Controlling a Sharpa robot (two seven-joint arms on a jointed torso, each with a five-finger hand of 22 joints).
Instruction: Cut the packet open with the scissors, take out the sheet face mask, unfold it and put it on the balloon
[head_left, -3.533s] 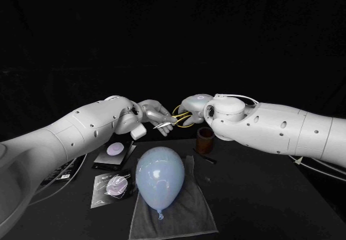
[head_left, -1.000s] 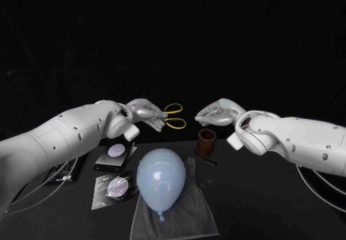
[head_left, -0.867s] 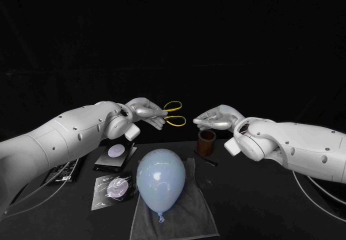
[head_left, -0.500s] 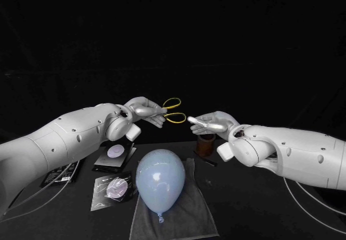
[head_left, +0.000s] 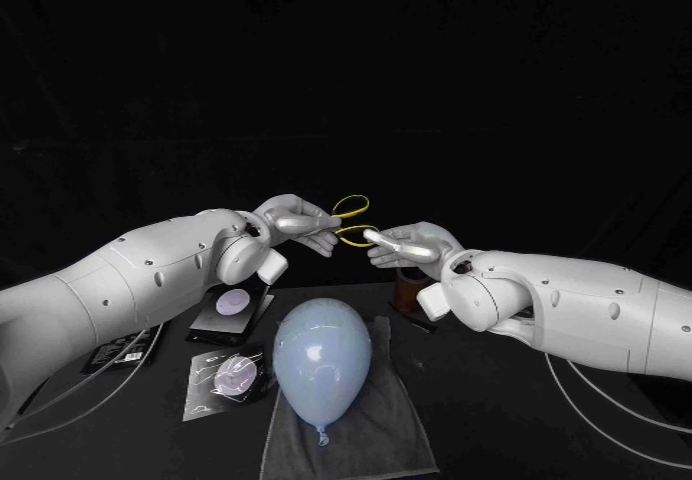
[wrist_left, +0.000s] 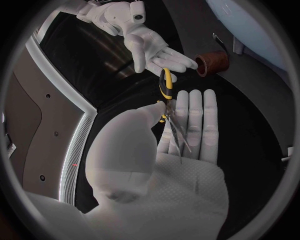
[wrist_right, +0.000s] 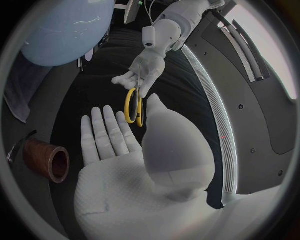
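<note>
Scissors (wrist_left: 165, 90): bright metal blades, glossy yellow plastic handles; balloon (head_left: 320, 355) smooth and glossy, rubbery; towel (head_left: 358, 440) matt grey cloth; packet (head_left: 228, 378) shiny film; cup (wrist_right: 40, 156) matt brown, wood-like.

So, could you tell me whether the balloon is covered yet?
No, bare: the balloon lies uncovered on the grey towel.
</note>
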